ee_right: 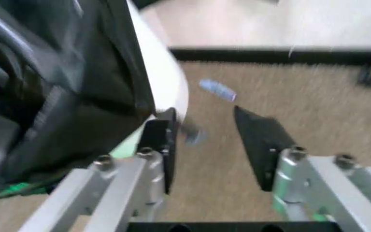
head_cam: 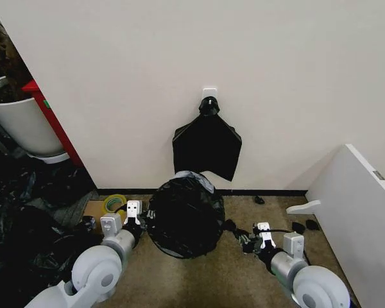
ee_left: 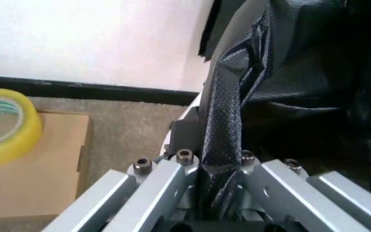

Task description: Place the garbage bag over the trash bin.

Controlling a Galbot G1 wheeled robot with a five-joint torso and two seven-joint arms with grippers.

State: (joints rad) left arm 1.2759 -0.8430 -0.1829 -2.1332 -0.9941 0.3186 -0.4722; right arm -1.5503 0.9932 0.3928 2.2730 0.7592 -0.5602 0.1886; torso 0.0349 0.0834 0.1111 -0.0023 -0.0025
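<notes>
On the carpet close to the wall, the trash bin [ee_right: 169, 79] stood almost wholly wrapped in the garbage bag [head_cam: 185, 215], a sliver of its white side and pale green base showing in the right wrist view. The left gripper [head_cam: 133, 213] sat at the bag's left side, its jaws pinched shut on a twisted fold of the black plastic, which ran up taut between the fingers in the left wrist view. The right gripper [ee_right: 208, 140] hovered just beside the bin's right side with its jaws spread apart and nothing between them, one finger [ee_right: 162, 145] close against the bin wall. By my reading the bag was already drawn over the bin and the work was at the settling stage: pulling the film snug and down around the rim. The next move would likely call for the left gripper to let go without dragging the thin plastic back off, or for the right one to take a fold on its own side to even the cover; thin glossy film slips and tears easily. Around them lay beige carpet [head_cam: 212, 282] against a cream wall [head_cam: 179, 51] with a dark skirting strip. A flat black bundle [head_cam: 206, 144] hung on a wall hook, a roll of yellow tape [ee_left: 2, 125] rested on a cardboard box [ee_left: 31, 169], a heap of black plastic [head_cam: 25, 237] and a larger white tub [head_cam: 22, 125] sat at the left, and a white board [head_cam: 356, 212] leaned at the right.
</notes>
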